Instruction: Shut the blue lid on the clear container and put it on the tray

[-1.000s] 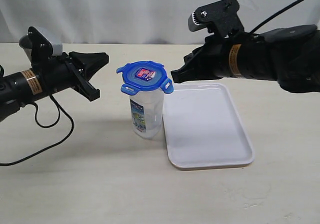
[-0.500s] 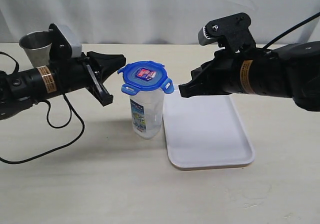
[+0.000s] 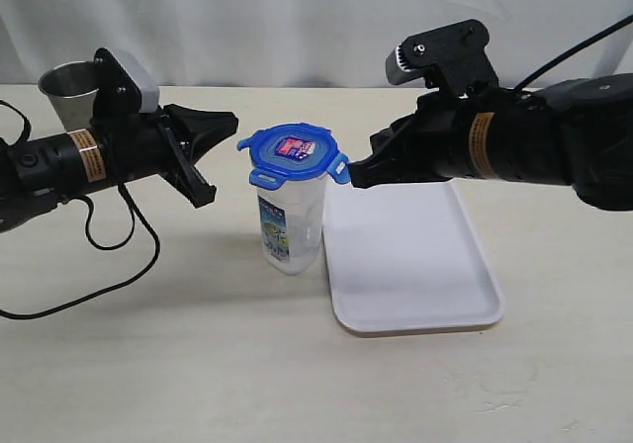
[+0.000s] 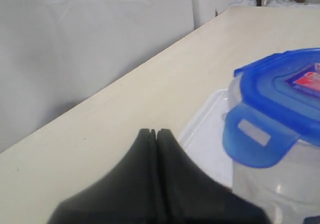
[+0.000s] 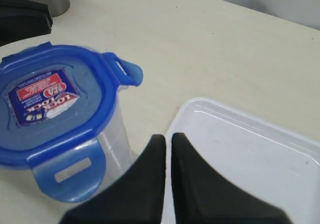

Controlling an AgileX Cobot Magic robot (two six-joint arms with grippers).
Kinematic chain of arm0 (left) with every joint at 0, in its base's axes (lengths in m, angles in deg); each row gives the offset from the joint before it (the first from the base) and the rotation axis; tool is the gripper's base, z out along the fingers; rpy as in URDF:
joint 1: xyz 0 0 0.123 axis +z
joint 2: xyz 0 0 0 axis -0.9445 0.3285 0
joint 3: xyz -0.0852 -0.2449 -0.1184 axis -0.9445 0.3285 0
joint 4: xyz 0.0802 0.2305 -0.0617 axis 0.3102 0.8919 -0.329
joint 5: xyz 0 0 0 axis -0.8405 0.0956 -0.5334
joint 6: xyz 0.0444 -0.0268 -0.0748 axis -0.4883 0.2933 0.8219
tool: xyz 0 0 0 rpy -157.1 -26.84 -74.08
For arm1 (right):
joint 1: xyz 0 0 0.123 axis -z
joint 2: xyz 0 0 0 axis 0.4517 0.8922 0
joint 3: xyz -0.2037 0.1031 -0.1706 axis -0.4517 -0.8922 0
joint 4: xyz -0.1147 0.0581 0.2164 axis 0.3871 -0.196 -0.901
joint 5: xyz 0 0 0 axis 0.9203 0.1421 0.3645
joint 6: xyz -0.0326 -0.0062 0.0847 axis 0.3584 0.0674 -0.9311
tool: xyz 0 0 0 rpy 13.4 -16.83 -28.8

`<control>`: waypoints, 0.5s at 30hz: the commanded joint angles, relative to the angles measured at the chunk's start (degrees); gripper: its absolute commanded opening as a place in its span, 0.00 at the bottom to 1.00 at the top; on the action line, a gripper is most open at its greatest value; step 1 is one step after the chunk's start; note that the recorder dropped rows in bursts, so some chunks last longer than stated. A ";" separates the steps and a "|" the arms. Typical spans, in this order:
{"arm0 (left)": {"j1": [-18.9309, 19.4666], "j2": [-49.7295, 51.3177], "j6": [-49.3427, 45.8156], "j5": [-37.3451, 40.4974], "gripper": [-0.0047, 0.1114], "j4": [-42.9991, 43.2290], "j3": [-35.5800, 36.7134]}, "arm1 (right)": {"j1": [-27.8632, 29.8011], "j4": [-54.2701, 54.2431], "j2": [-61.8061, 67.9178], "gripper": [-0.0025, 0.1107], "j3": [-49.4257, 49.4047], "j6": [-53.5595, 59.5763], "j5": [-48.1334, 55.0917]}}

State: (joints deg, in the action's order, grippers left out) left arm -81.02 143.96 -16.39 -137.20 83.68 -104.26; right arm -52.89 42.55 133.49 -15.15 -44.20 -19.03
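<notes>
The blue lid (image 3: 293,150) is of smooth, glossy plastic, and the sticker (image 5: 42,95) on its top looks like shiny printed paper. The clear container (image 3: 307,216) is of transparent plastic with a smooth wall and a printed label (image 3: 278,230). The tray (image 3: 410,255) on the right is white plastic, smooth, with a soft shine. The table (image 3: 198,364) has a pale matt surface, faintly marked at the near right. The cup (image 3: 69,92) at the far left is metal with a dull finish. The backdrop (image 3: 297,18) is white matt cloth. The left gripper (image 4: 156,132) and the right gripper (image 5: 167,136) are of black matt plastic.

Lid (image 3: 293,152) on container (image 3: 290,230); tray (image 3: 415,265) just R.
</notes>
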 commanded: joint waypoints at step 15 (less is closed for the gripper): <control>7.10 -0.48 6.53 -4.03 0.04 -0.26 1.23 | -0.08 0.25 3.21 0.06 2.23 0.40 -9.53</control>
State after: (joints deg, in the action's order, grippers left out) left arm -74.01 143.96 -10.22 -140.12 83.67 -103.39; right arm -52.89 42.55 136.61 -13.34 -43.68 -28.03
